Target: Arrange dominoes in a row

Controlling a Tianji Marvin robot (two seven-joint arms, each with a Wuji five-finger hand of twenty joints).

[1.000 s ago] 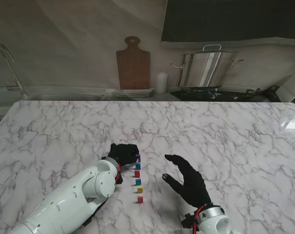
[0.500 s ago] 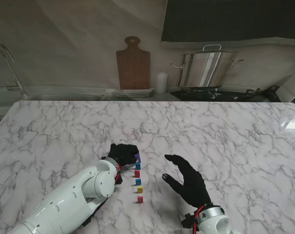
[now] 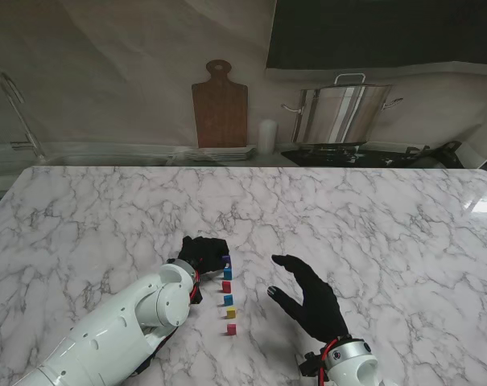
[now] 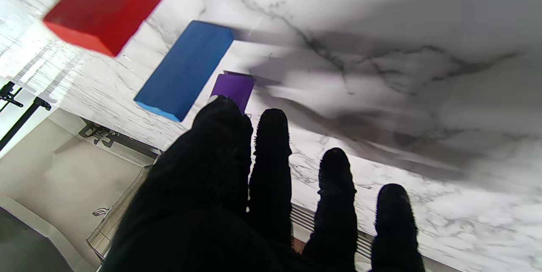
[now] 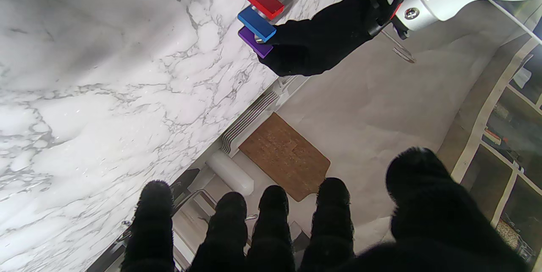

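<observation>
You see 6 dominoes standing in a row on the marble table (image 3: 372,217): purple domino (image 3: 226,260) farthest from you, then blue (image 3: 227,273), red (image 3: 226,286), blue, yellow, pink. The left hand (image 3: 203,254) touches the purple domino; whether it grips cannot be told. The right hand (image 3: 311,301) hovers beside the row, fingers spread, holding nothing. A cutting board (image 3: 220,104) and pot (image 3: 344,112) stand behind the table.

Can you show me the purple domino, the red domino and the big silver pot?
purple domino (image 4: 233,87): left wrist view, its broad face.
red domino (image 3: 226,286): stand view, its top.
silver pot (image 3: 341,114): stand view, its side wall.
</observation>
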